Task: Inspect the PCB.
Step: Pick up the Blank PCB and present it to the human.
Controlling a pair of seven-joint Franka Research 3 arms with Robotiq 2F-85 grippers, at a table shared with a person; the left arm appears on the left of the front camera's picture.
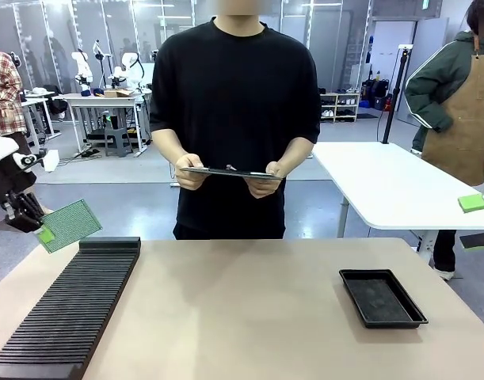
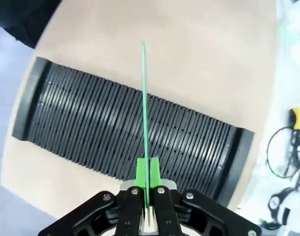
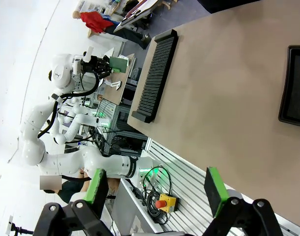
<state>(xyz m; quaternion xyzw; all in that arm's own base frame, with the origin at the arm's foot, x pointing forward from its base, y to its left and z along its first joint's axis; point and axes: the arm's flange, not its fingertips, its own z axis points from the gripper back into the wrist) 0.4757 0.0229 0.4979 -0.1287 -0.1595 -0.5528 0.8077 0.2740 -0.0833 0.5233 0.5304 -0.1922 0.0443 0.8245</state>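
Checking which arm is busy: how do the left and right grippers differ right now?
The left gripper is shut, its green pads pressed close together; the right gripper is open, pads wide apart. The left gripper pinches the PCB by one edge, pointing down at the black slotted rack; the right gripper holds nothing. Both have black fingers with green pads.

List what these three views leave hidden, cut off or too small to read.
PCB face, left wrist view: edge-on between the left hand's pads.
Clipboard top, front view: held flat, nearly edge-on.
Tray, right wrist view: cut by the right edge.
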